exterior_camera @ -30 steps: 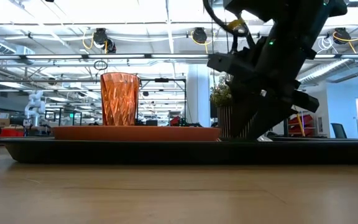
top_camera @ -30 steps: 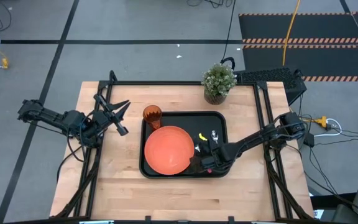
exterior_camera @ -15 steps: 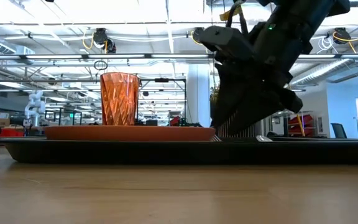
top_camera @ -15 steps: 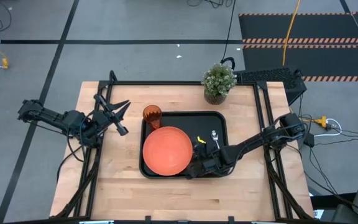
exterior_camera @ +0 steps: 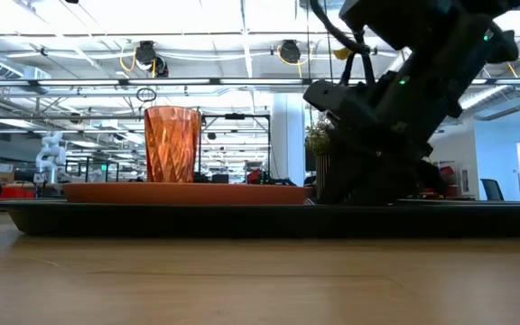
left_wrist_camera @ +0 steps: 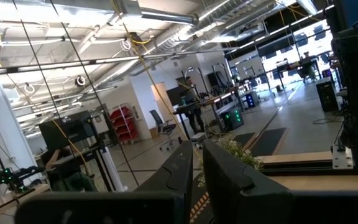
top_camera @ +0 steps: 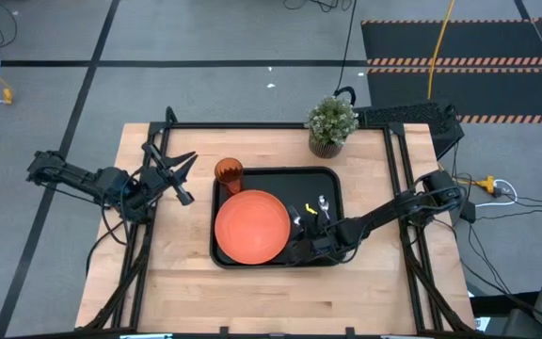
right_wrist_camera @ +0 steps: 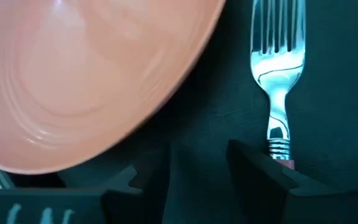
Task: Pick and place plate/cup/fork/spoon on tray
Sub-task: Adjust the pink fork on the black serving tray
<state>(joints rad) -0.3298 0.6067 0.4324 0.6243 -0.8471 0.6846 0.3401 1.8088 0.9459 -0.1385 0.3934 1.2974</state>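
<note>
Wooden table (top_camera: 186,273) is carrying the tray (top_camera: 323,178), with plate (top_camera: 250,227), cup (top_camera: 229,172) and fork (right_wrist_camera: 277,68) sitting on it. Right gripper (top_camera: 310,247) is down at the tray, fingers apart, empty, and risking nudging the plate. Left gripper (top_camera: 179,174) is waiting off-tray, looking nearly shut.

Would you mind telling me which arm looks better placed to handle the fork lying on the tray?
The right. Its gripper is low over the tray, beside the plate, with the fork directly ahead of its fingers. The left gripper waits off the tray, near the table's left side.
</note>
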